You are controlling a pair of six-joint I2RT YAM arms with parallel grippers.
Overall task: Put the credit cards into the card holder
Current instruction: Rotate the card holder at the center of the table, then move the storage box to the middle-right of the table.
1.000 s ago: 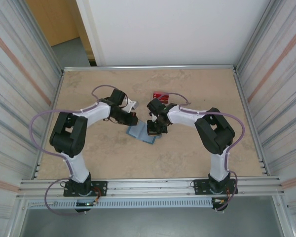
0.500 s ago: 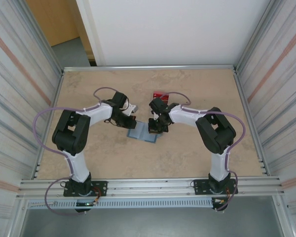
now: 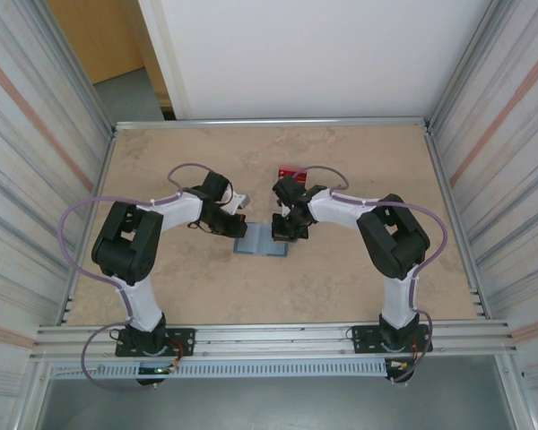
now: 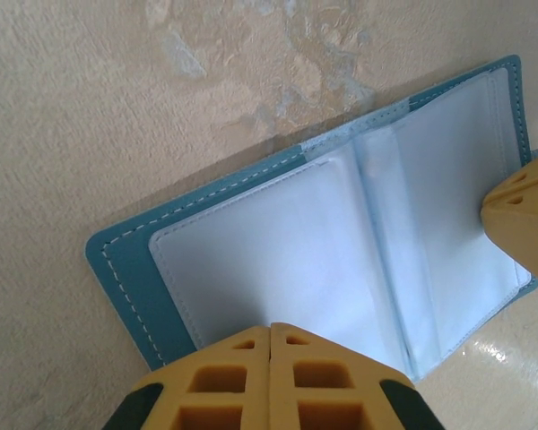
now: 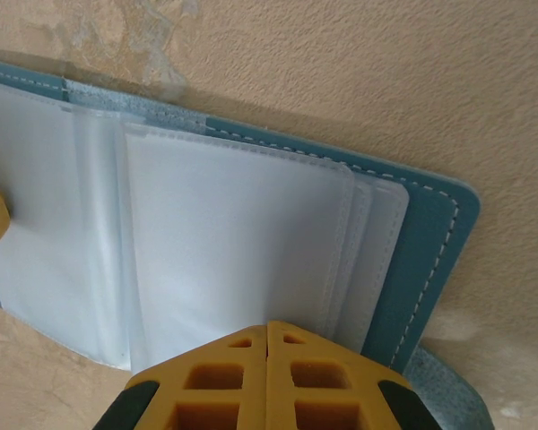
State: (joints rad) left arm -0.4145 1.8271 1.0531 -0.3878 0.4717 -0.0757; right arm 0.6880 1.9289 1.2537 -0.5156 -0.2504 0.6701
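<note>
The teal-blue card holder [image 3: 262,243] lies open on the table between the two arms, its pale grey-blue pockets [image 4: 341,260] facing up. My left gripper [image 3: 239,226] is shut, its yellow tips [image 4: 270,330] over the holder's left half. My right gripper [image 3: 285,230] is shut too, its tips [image 5: 267,327] over the right half [image 5: 242,242]. Neither holds anything. The holder's snap tab [image 5: 441,394] sticks out past its right edge. The red credit cards [image 3: 293,172] lie on the table behind the right gripper, partly covered by its cable.
Metal rails [image 3: 269,122] and corrugated walls enclose the beige table [image 3: 359,161]. Bare tabletop stretches in front of the holder [image 3: 269,287] and at far left and right.
The holder has turned from a tilted pose to lie squarer and flatter. Both shut grippers have shifted slightly and settled over its two halves.
</note>
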